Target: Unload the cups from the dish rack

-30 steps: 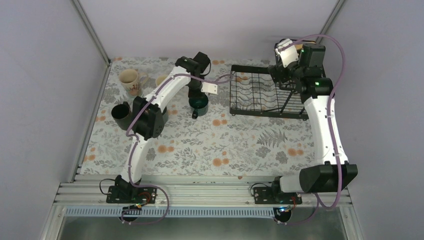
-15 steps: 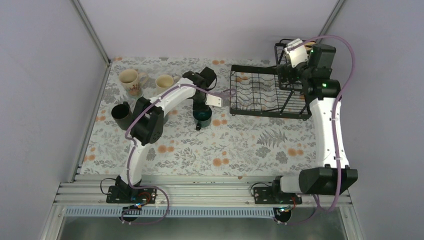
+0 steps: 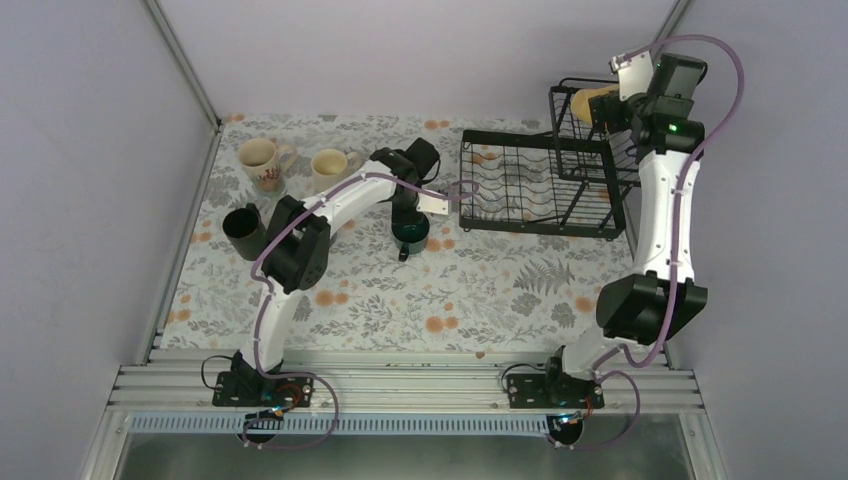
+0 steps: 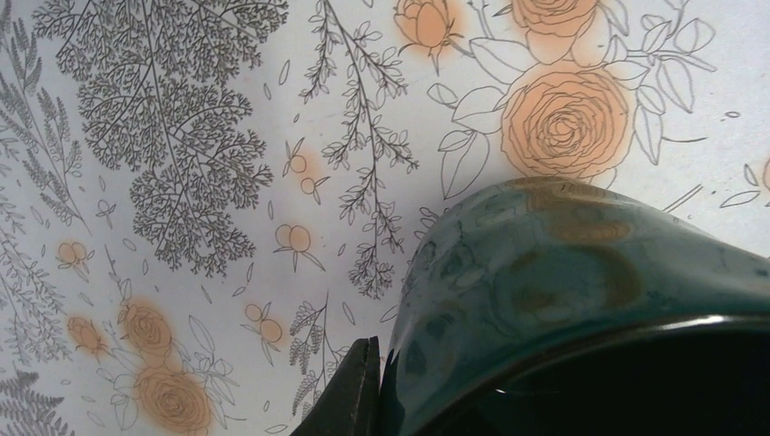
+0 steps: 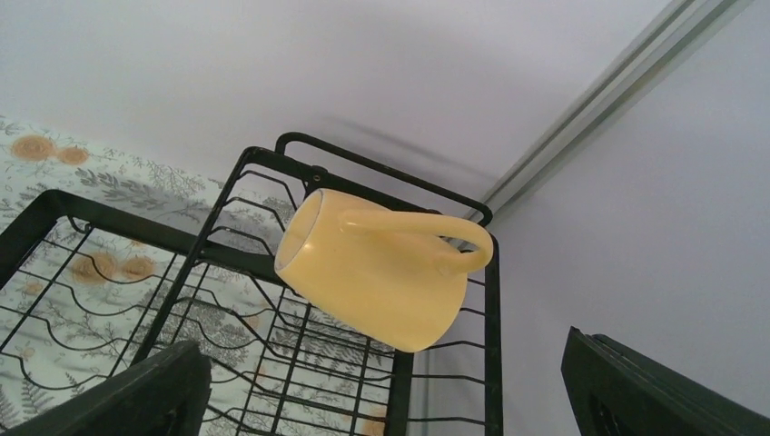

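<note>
Starting at the right gripper (image 5: 386, 350), its two black fingers (image 5: 136, 391) are seen spread wide apart at the lower corners of the wrist view, so it is open and touches no mug. Framed between them, but apart from both, is the yellow mug (image 5: 381, 272). It is laid on its side in the raised basket tier of the dish rack (image 3: 540, 230), with its mouth turned to the left of that view and its handle uppermost. Its glaze is a plain pale yellow. The tier's black rails and wires are run close beneath and around it, and the corner of the grey walls is seen behind. The wide flat slotted tray beside the tier is shown bare of mugs in the overhead view. The left gripper (image 3: 407, 215) is lowered over the dark teal mug (image 3: 410, 234) and is closed on its rim wall: one finger (image 4: 356, 391) is seen pressed against the glossy, mottled outer side, while the other is hidden. This mug is set upright on the flower-printed table cover (image 3: 480, 290), just left of the rack. Further left, three more mugs are stood upright on the cover: a cream mug with small print (image 3: 258, 160), a plain cream mug (image 3: 327, 164) beside it, and a black mug (image 3: 240, 226) nearer the left edge.
</note>
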### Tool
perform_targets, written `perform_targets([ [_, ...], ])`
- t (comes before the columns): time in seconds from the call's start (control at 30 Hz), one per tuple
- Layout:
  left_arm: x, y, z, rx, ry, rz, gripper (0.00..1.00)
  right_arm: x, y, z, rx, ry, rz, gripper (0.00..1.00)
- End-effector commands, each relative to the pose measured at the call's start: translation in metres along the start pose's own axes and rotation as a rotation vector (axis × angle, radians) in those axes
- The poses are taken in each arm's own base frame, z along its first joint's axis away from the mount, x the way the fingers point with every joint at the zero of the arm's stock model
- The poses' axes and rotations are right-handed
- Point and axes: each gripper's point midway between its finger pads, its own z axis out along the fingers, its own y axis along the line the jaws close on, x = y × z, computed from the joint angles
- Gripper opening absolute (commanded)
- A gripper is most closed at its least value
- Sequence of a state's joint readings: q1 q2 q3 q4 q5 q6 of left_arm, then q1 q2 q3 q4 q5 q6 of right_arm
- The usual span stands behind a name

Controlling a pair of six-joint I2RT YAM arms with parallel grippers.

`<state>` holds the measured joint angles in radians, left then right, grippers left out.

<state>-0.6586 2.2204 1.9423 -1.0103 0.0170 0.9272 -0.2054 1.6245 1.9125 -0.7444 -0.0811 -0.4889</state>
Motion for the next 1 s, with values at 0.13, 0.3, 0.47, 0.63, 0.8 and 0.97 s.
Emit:
perform_targets([
  [0.13,0.003,0.007,0.010,-0.022,0.039,-0.031,0.02,-0.001,-0.036,0.031,0.101,0.002,0.124,1.00],
  [0.3,0.007,0.004,0.016,-0.024,0.048,-0.025,0.02,0.008,-0.048,0.049,0.135,0.027,0.151,1.00],
  [0.47,0.011,0.001,0.023,-0.029,0.056,-0.025,0.07,0.018,-0.053,0.062,0.156,0.049,0.141,1.00],
  [0.63,0.011,0.003,0.016,-0.035,0.052,-0.027,0.32,0.022,-0.059,0.066,0.161,0.045,0.111,1.00],
  [0.8,0.005,0.010,-0.003,-0.059,0.033,-0.021,0.44,0.024,-0.071,0.067,0.143,0.024,0.126,0.96],
  [0.97,-0.002,0.020,-0.031,-0.100,0.022,-0.016,0.57,0.035,-0.070,0.074,0.084,0.031,0.074,0.82],
])
